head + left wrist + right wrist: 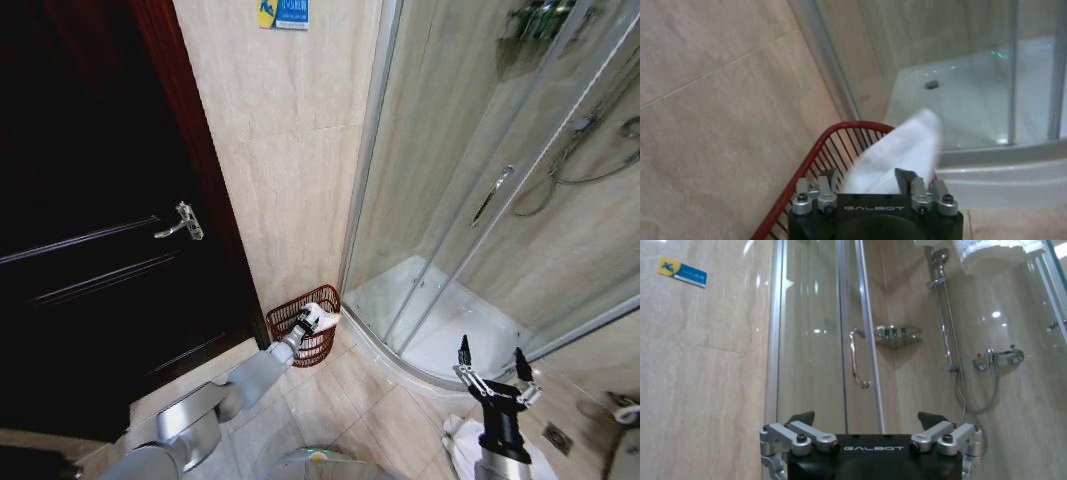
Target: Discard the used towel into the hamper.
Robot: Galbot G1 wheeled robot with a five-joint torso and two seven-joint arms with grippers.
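1 hamper [303, 325], red wire. 1 white towel [897, 155] over it. 2 grippers: left [311, 322], right [492, 363]. 1 dark door [90, 230] with 1 handle [181, 222]. 1 glass shower stall [480, 200], 1 blue wall sign [283, 13].

My left gripper [867, 192] hides the towel's [900, 150] lower end; the hamper [817, 165] runs off the frame's bottom edge.

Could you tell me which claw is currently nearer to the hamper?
Left. The left claw hangs over the hamper, releasing the towel; the right claw waits by the shower.
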